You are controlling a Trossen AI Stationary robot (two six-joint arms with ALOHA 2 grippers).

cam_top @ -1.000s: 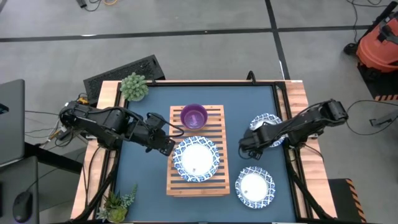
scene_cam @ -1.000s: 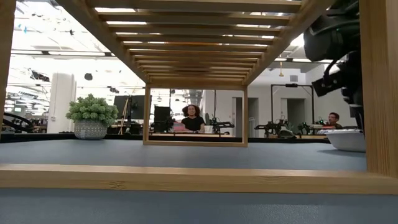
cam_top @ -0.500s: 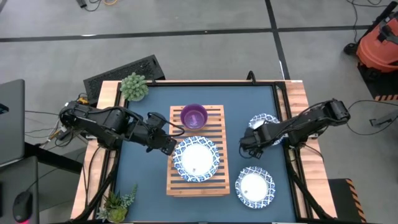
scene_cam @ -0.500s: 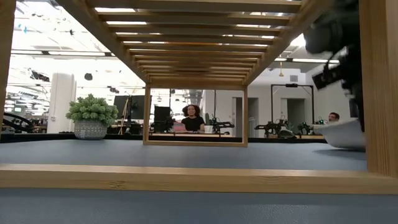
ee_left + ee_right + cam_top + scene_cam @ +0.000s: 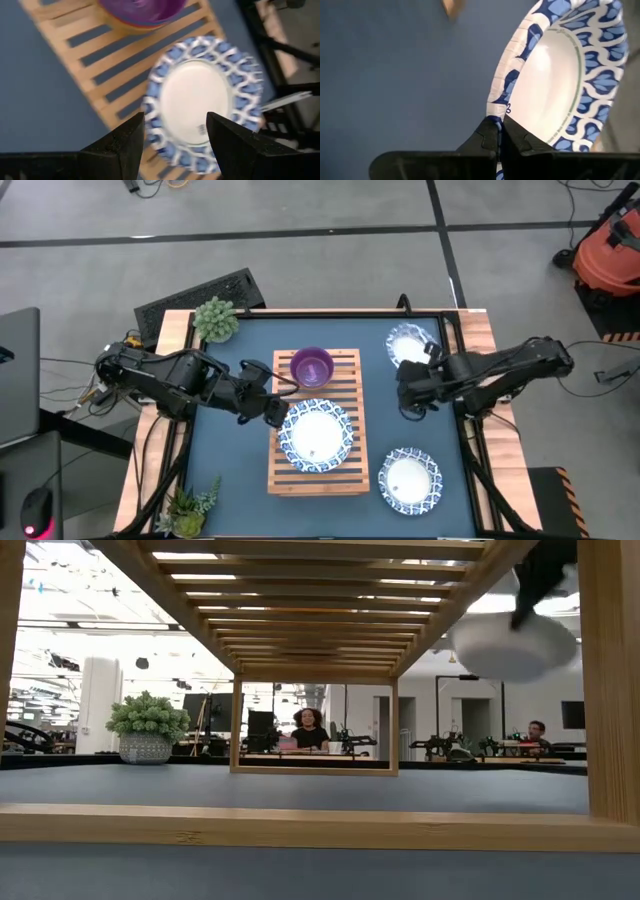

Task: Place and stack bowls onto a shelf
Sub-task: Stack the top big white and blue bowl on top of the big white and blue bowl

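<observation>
Right gripper [image 5: 498, 135] pinching a white dish [image 5: 410, 345] by its rim, off the table.

Gripping that blue-rimmed dish in clenched jaws, up in the air to the right of the wooden rack [image 5: 345, 470], near the table's [image 5: 230, 470] far right corner; showing in the low view as a pale underside [image 5: 502, 646] hanging high beside the rack's right post. Hovering with the left gripper [image 5: 272, 411] at the rack's left edge, jaws parted and grasping nothing, fingers [image 5: 119, 145] spread above a second white dish [image 5: 316, 434] lying on the rack's near half. Sitting on the rack's far end, just behind that dish, a purple bowl [image 5: 312, 367]. Resting on the tabletop right of the rack, near the front edge, a third white dish [image 5: 409, 478].
</observation>
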